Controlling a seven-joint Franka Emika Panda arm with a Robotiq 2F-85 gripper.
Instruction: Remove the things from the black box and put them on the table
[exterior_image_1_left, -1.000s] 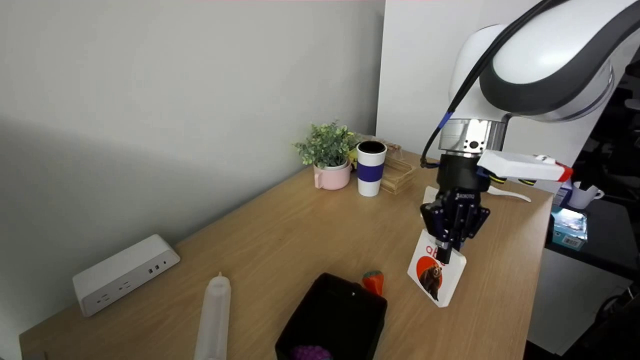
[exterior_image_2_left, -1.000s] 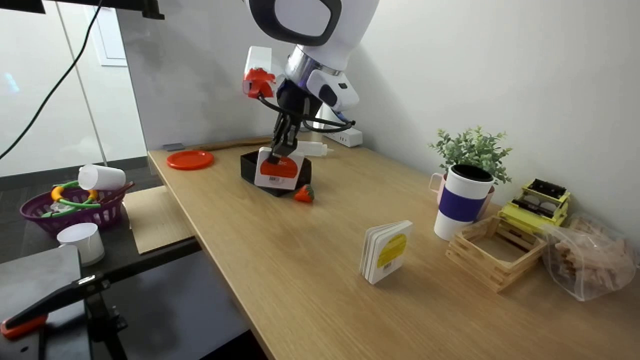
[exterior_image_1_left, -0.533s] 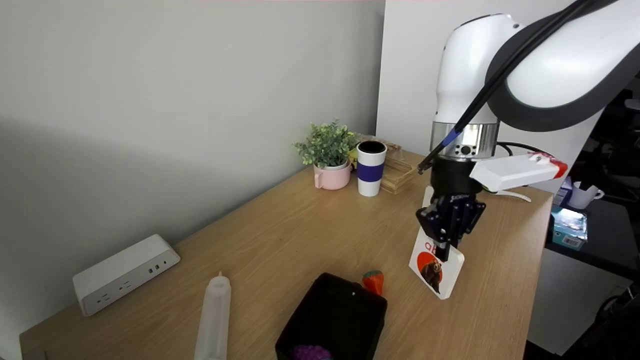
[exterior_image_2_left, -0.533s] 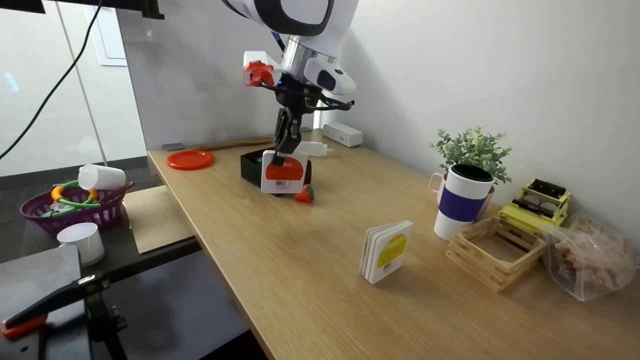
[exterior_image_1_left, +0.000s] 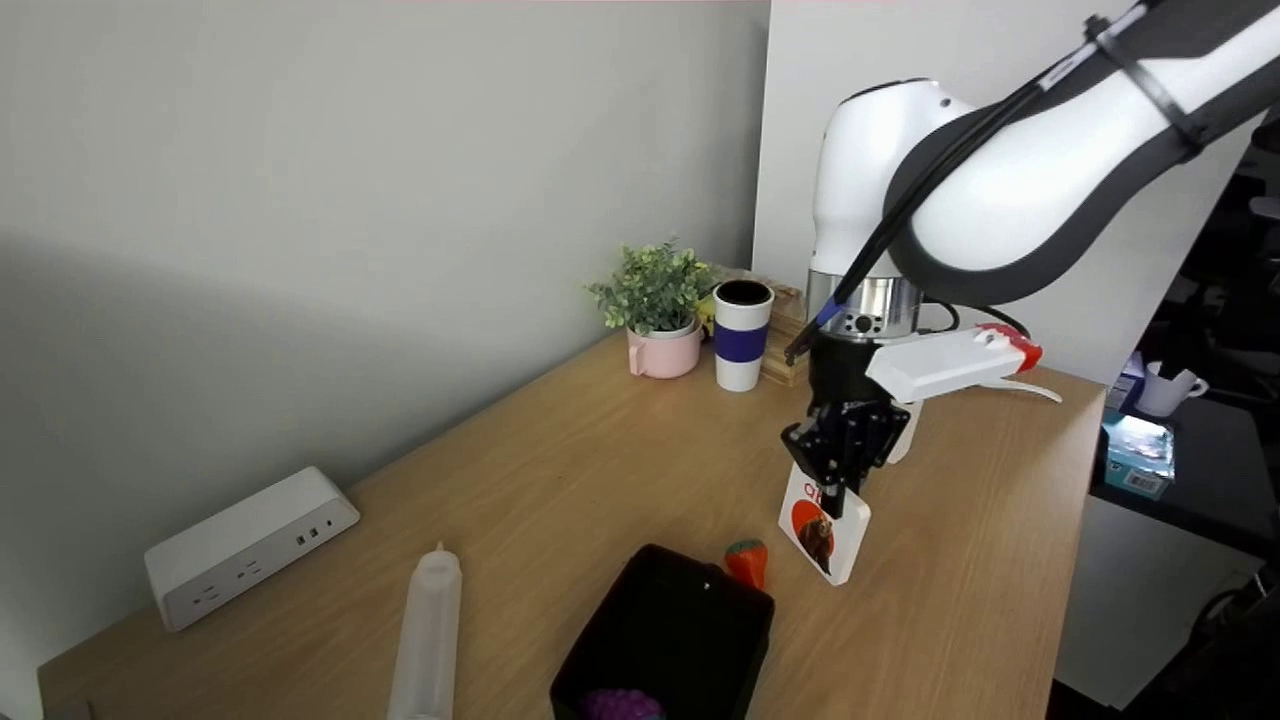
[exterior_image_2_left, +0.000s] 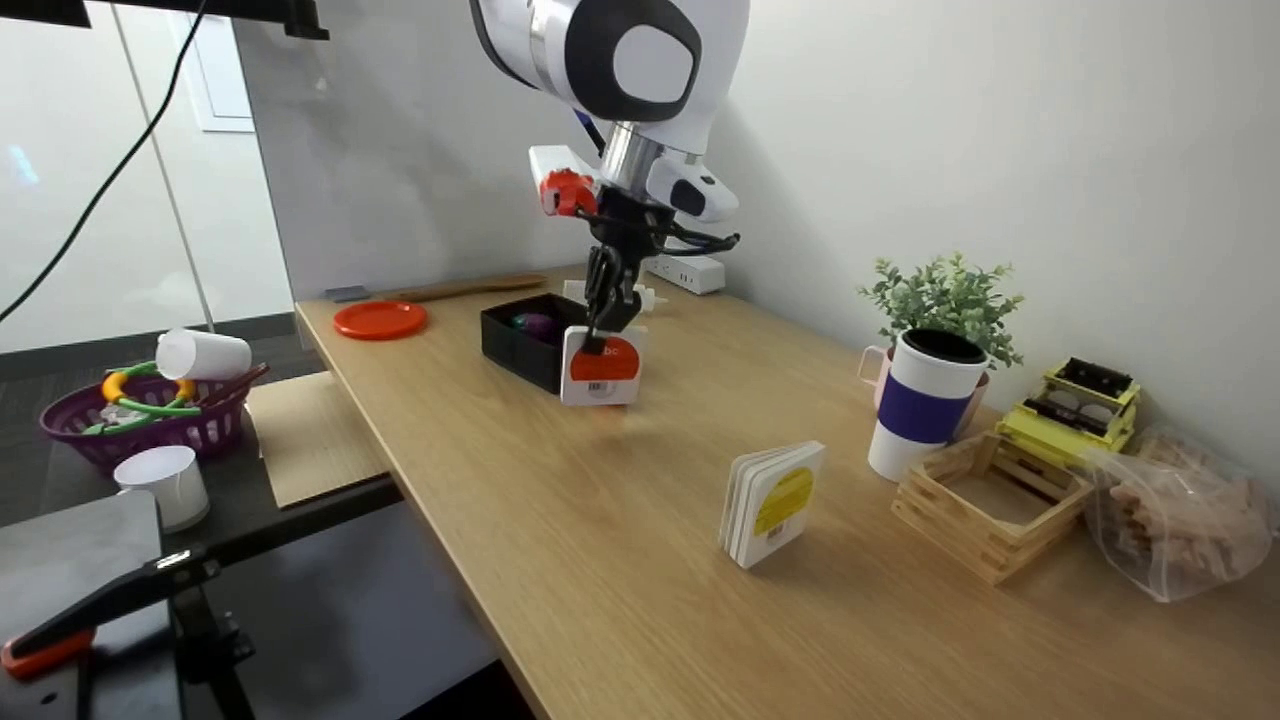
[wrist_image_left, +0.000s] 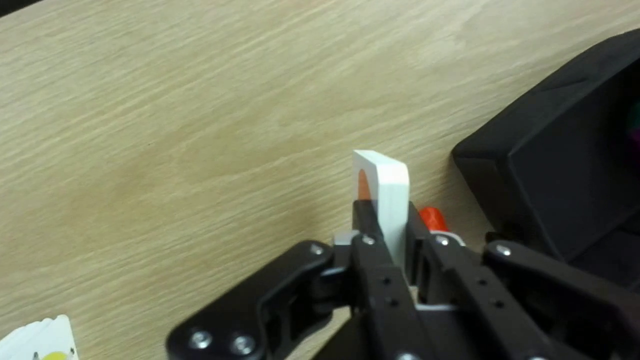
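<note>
Gripping the book (exterior_image_2_left: 604, 366) by its upper part, the end effector (wrist_image_left: 388, 214) presumably leaves the bottom free for the table (exterior_image_2_left: 560, 500)

The fingers (wrist_image_left: 375, 265) point down, close together, side by side in a tight pinch; above them come a black mount (exterior_image_1_left: 845, 375), a silver collar (exterior_image_1_left: 893, 300) and the rounded white wrist (exterior_image_1_left: 860, 180), while the dark-banded arm (exterior_image_1_left: 1050, 180) slopes away well above the fingers
</note>
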